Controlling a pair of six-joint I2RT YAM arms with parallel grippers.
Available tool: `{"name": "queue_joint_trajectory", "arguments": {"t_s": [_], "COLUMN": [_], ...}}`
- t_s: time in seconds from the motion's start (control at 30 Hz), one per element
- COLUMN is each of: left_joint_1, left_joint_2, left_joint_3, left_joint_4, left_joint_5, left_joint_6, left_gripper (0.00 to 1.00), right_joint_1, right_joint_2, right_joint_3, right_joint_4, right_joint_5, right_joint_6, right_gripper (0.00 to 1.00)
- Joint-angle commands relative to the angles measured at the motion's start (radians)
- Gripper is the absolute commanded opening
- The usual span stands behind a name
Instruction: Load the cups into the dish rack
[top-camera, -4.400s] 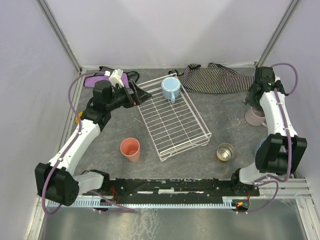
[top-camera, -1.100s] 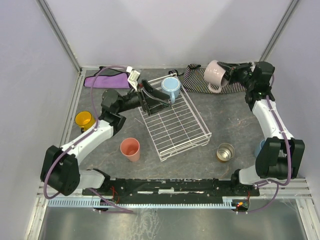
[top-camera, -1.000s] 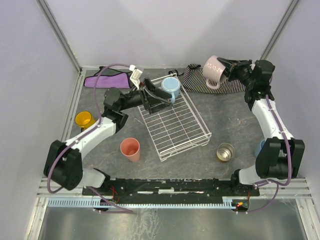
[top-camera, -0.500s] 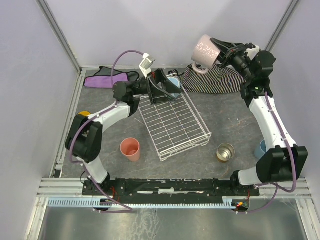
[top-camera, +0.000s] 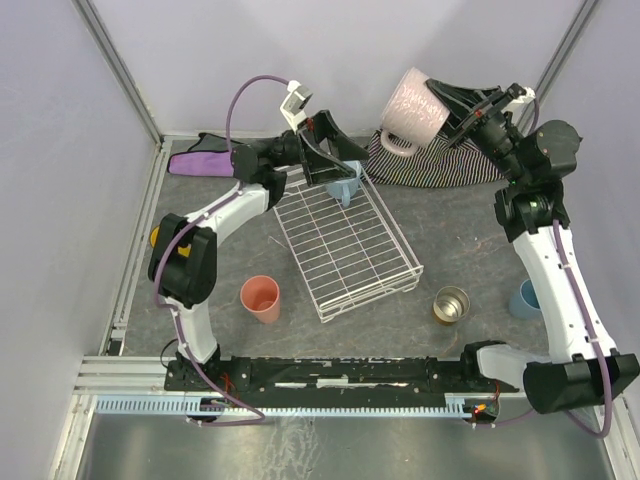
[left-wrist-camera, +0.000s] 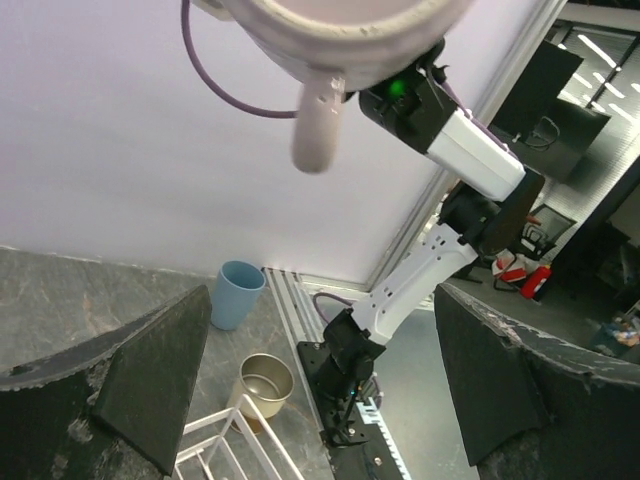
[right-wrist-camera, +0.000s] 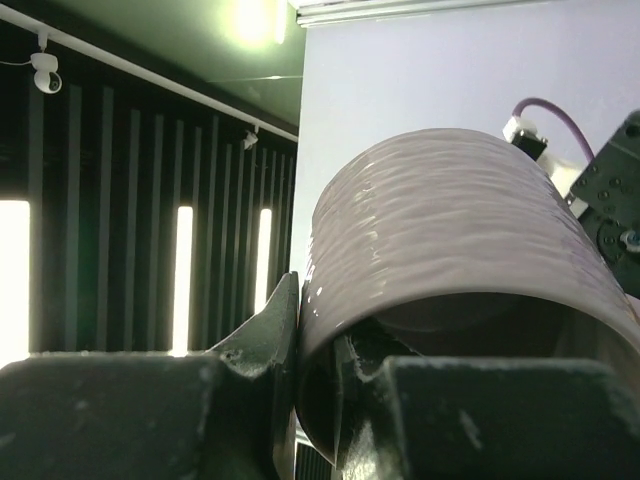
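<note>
Soft even light, faint shadows; wrist views blurred up close; ceiling lamp (right-wrist-camera: 250, 20) glare.

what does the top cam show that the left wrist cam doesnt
Only the top view: the salmon tumbler, the light blue mug in the dish rack, the purple cloth and the striped cloth. Only the left wrist: a close look through the open left pincer, and the room beyond the enclosure. Both: the pink mug held aloft by the right pincer, the blue tumbler, the metal cup and a corner of the rack.
</note>
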Motion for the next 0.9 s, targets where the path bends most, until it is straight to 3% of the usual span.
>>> {"name": "queue_joint_trajectory", "arguments": {"t_s": [0.0, 0.17, 0.37, 0.57, 0.77, 0.87], "left_joint_1": [-0.021, -0.087, -0.120, -0.139, -0.156, -0.170], "left_joint_2": [-0.018, -0.055, -0.051, -0.080, -0.059, -0.045], "left_joint_3": [0.064, 0.069, 0.076, 0.100, 0.127, 0.149], "left_joint_4": [-0.077, -0.249, -0.223, -0.311, -0.284, -0.270], "left_joint_5": [-0.045, -0.104, -0.158, -0.203, -0.234, -0.244], "left_joint_6": [0.090, 0.235, 0.202, 0.294, 0.277, 0.262], "left_gripper": [0.97, 0.97, 0.97, 0.91, 0.88, 0.80], "right_joint_1": [0.026, 0.055, 0.075, 0.085, 0.096, 0.100], "right_joint_2": [-0.067, -0.059, -0.062, -0.074, -0.070, -0.064], "right_joint_3": [-0.007, -0.004, -0.018, -0.066, -0.079, -0.088], "right_joint_4": [0.062, 0.075, 0.093, 0.129, 0.148, 0.175], "right_joint_5": [0.061, 0.080, 0.097, 0.128, 0.145, 0.155], "right_joint_6": [0.082, 0.059, 0.047, 0.053, 0.049, 0.058], "right_gripper": [0.01, 0.01, 0.01, 0.01, 0.00, 0.01]}}
